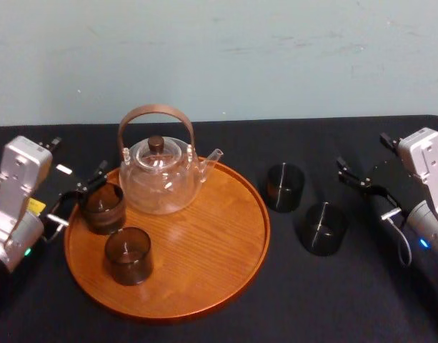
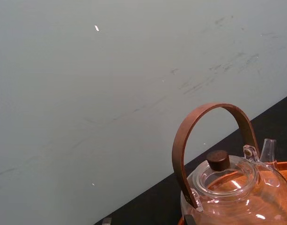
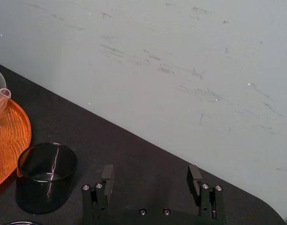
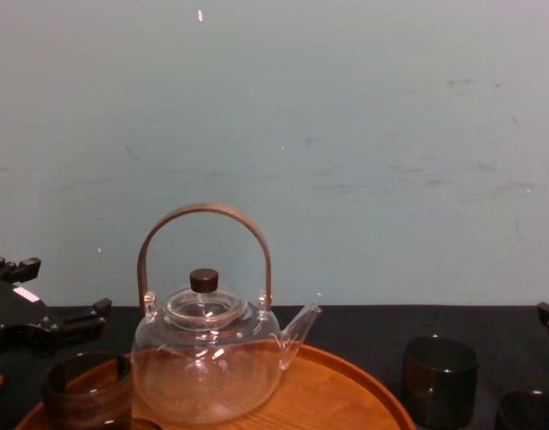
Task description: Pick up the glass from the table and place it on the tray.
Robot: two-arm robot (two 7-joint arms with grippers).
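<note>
The right gripper [image 3: 150, 174] is wide open; the glass [image 3: 46, 176] near it looks slippery and breakable, so pinch its sides gently.

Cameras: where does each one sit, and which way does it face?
Head: high, looking down at tray and table; left gripper by the tray, right gripper at right.
Chest: low, facing across at the teapot; left gripper lower left.
Left wrist: faces teapot and wall.
Right wrist: faces wall past a table glass; own gripper open.
Head and chest share the teapot.
</note>
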